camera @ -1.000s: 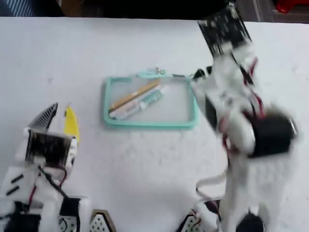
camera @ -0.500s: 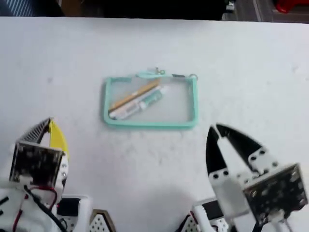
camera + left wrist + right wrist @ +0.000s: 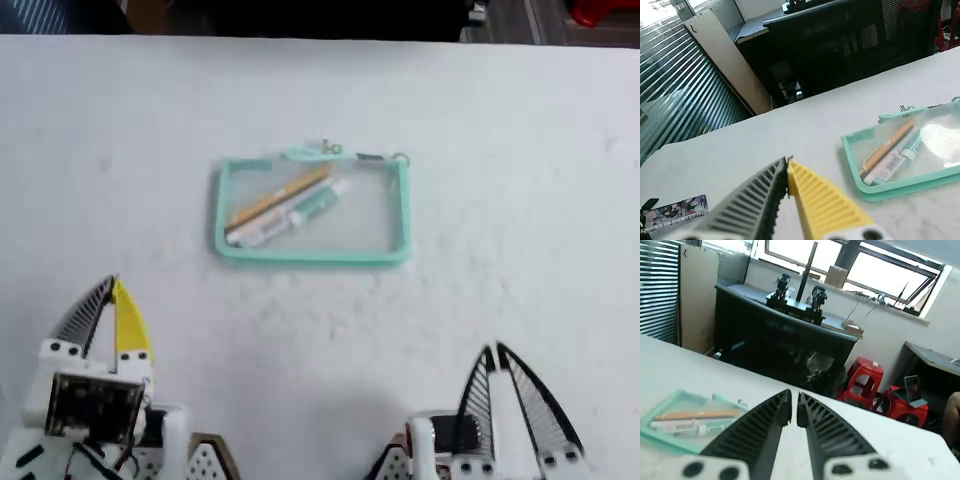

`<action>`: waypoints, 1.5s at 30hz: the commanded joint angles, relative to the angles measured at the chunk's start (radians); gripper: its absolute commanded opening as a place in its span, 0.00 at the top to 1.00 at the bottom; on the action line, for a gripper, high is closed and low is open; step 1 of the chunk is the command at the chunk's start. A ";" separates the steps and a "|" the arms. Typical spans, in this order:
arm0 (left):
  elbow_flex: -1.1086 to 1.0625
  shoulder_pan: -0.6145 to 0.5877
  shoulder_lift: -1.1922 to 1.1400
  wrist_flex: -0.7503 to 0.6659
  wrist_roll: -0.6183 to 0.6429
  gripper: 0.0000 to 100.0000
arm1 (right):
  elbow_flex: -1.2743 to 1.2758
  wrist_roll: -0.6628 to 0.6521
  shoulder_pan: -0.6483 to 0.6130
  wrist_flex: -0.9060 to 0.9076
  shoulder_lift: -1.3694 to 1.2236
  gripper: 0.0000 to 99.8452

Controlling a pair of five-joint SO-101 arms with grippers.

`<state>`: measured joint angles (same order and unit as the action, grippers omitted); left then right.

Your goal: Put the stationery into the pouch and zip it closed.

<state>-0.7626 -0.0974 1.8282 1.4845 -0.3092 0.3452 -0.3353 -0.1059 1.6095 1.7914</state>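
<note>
White table (image 3: pixel 520 150): pouch (image 3: pixel 365 215) held the pens (image 3: pixel 290 212); zip looked shut, task seemingly complete. Left gripper (image 3: pixel 112 286) and right gripper (image 3: pixel 495 350) were closed, empty.

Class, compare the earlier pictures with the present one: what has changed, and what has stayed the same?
The right tool left the zip end of the pouch, drew back to the near edge of the table and closed. The left tool drew back a little too. The pouch and the stationery inside it stayed put.
</note>
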 commanded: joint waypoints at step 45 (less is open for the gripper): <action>-0.930 -0.004 -0.010 -0.436 -0.005 0.95 | 1.346 0.005 0.015 -0.817 0.004 0.98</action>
<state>-1.6955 -0.0974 1.8082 0.9904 -0.3092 1.6740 -0.3353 -0.0967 0.8147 1.8036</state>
